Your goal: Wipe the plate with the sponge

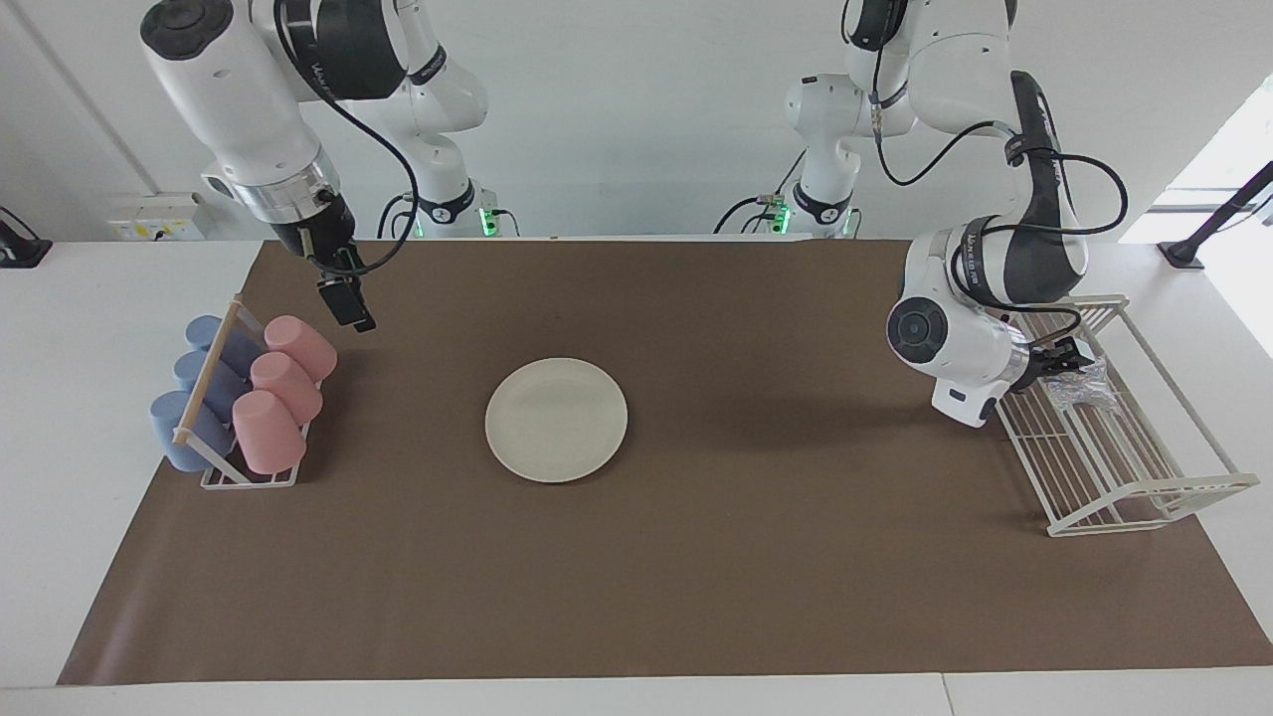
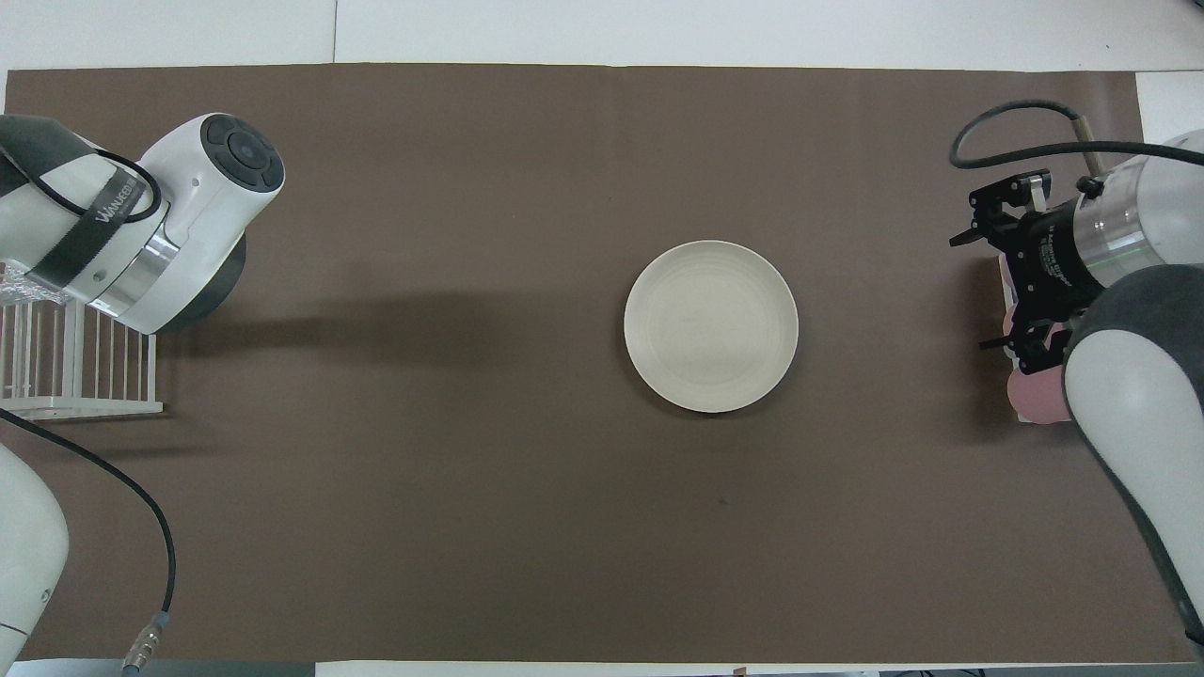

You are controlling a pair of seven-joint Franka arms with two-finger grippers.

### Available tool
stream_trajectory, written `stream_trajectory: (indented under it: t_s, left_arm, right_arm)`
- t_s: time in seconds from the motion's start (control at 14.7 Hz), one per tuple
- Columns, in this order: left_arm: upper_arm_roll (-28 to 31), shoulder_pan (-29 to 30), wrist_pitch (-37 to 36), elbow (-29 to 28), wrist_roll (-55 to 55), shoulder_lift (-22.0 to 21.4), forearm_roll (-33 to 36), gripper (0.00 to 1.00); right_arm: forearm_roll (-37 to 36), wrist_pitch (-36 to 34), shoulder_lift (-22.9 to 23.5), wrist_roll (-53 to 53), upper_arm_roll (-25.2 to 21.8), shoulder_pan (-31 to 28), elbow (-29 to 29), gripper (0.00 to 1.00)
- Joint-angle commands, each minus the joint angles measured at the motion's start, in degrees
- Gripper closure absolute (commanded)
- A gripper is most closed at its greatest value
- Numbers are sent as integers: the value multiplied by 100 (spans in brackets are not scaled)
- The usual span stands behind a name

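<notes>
The cream-white plate [image 1: 556, 420] [image 2: 711, 325] lies flat in the middle of the brown mat with nothing on it. The silvery-grey sponge [image 1: 1084, 383] [image 2: 21, 282] rests in the white wire rack [image 1: 1124, 467] at the left arm's end of the table. My left gripper [image 1: 1066, 360] reaches low into that rack and is on the sponge; the overhead view hides it under the arm's wrist. My right gripper [image 1: 346, 303] [image 2: 1003, 273] hangs open and holds nothing, over the mat's edge beside the cup holder, well apart from the plate.
A small wire and wood holder [image 1: 214, 383] with pink cups [image 1: 283, 383] [image 2: 1035, 395] and blue cups [image 1: 194, 398] stands at the right arm's end. The wire rack [image 2: 75, 376] sits on the mat's edge at the left arm's end.
</notes>
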Motion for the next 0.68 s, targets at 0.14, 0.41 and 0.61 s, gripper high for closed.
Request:
stream_trajectory:
  t_s: [0.14, 0.41, 0.61]
  left_arm:
    - [-8, 25, -3, 45, 33, -5, 53, 100]
    - [-8, 33, -3, 194, 68, -49, -122, 100]
    - [-8, 25, -458, 807, 86, -181, -1112, 100]
  right_arm:
    - [51, -203, -274, 114, 46, 91, -289, 0]
    - [60, -204, -266, 95, 64, 310, -272, 0]
    - [77, -29, -239, 928, 64, 757, -193, 0]
